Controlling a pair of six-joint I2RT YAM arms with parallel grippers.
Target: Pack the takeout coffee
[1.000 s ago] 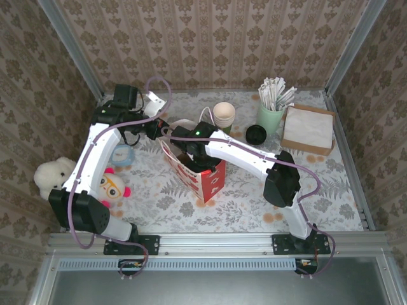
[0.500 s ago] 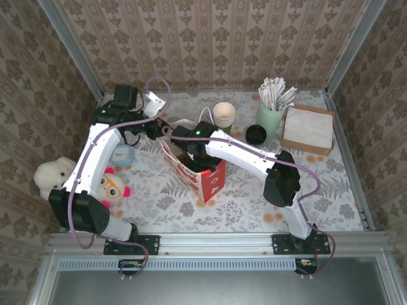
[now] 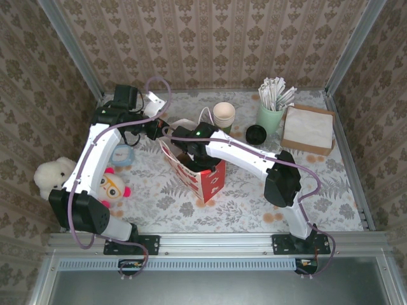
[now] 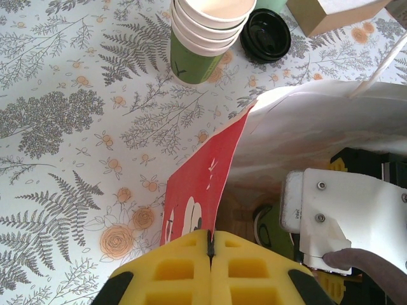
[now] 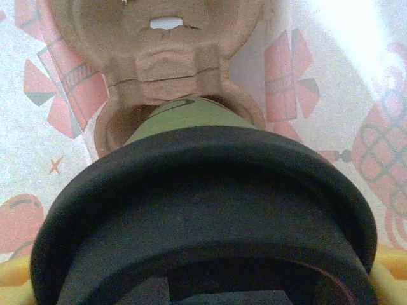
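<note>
Left end effector (image 4: 210, 244) has its yellow pads pressed together on the top edge of the red-and-white paper bag (image 4: 198, 181), pinching that wall right at the mouth. Right end effector (image 3: 189, 152) is down inside the bag, its pads set wide and clamped on either side of the takeout coffee (image 5: 203, 210). From the right wrist camera, the black lid sits right up close, with the green cup body dropping into a pocket of the brown cardboard carrier (image 5: 168, 70) at the bottom of the bag. Out on the worktop (image 3: 254, 197), beyond the bag, a stack of cream-rimmed cups (image 4: 203, 32) stands just beside a loose black lid (image 4: 266, 35).
</note>
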